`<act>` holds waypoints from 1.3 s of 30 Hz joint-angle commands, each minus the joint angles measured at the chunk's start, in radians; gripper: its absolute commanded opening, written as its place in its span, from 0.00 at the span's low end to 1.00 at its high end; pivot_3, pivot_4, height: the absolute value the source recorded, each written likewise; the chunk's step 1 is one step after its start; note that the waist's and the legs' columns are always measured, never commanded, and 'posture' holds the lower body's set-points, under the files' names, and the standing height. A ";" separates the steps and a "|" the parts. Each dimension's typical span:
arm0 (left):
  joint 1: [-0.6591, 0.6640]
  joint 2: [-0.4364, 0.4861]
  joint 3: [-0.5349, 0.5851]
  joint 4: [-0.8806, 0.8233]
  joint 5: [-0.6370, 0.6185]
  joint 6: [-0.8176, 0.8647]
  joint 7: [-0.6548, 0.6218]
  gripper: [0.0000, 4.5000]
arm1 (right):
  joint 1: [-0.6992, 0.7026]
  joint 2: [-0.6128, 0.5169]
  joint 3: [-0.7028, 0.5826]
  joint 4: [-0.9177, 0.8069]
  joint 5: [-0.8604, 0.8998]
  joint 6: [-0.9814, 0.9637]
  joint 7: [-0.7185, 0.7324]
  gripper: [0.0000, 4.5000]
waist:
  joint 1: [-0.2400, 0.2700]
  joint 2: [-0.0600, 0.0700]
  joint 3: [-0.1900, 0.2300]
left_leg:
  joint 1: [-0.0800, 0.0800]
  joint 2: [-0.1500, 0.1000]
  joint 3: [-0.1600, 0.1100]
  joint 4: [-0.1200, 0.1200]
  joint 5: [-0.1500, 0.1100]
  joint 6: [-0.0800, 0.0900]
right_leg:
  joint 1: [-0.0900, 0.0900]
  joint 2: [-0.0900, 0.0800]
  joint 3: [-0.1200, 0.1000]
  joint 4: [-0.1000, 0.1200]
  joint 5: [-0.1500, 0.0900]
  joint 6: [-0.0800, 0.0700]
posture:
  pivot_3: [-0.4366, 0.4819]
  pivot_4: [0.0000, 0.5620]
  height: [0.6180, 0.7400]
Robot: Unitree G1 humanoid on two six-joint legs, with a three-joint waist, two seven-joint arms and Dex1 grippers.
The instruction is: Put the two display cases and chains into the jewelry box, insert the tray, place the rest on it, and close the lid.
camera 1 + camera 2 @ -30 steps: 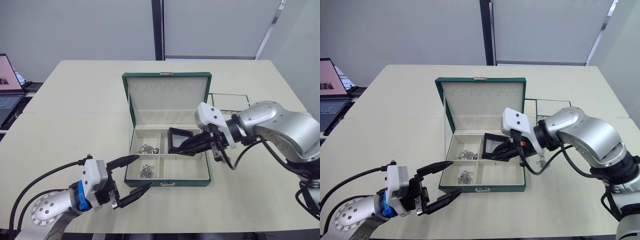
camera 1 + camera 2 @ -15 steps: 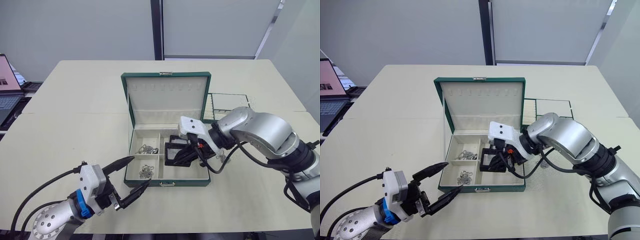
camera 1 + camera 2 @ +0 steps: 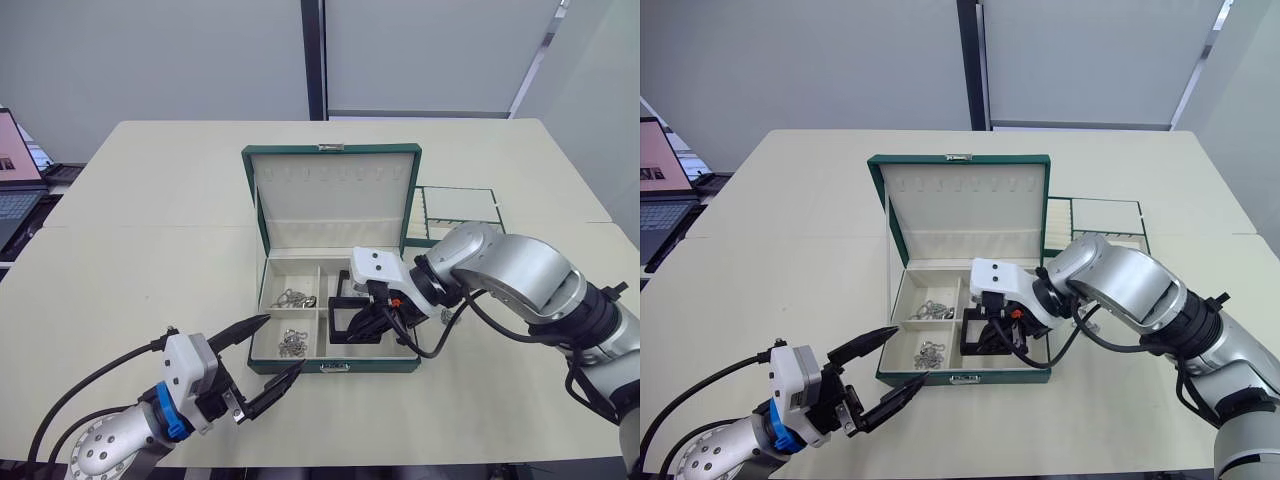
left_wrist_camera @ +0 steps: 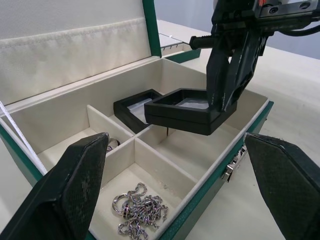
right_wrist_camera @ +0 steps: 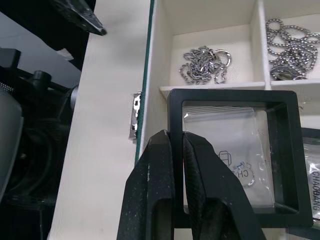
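Right wrist view: hand (image 5: pixel 178 150) clamping display case (image 5: pixel 235 150).

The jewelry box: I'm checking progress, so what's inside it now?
Inside the jewelry box, chains fill both left compartments. One display case lies at back right; the right claw holds a second display case above it, covering part.

The right gripper (image 3: pixel 352 327) reaches in from the right, forearm bent across and wrist angled downward, its jaws pinched tight on a thin frame edge. The left gripper (image 3: pixel 270 352) extends forward low on the left, its 2 jaws spread wide apart and holding nothing.
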 commanded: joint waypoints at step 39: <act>-0.067 0.032 -0.010 0.009 -0.008 0.000 -0.016 1.00 | 0.063 0.043 -0.087 -0.082 0.075 0.136 -0.096 0.01 | -0.001 0.000 0.000 | 0.000 0.000 0.000 -0.001 0.000 0.000 | -0.001 0.000 0.000 0.000 0.000 0.000 | 0.48 0.27 1.00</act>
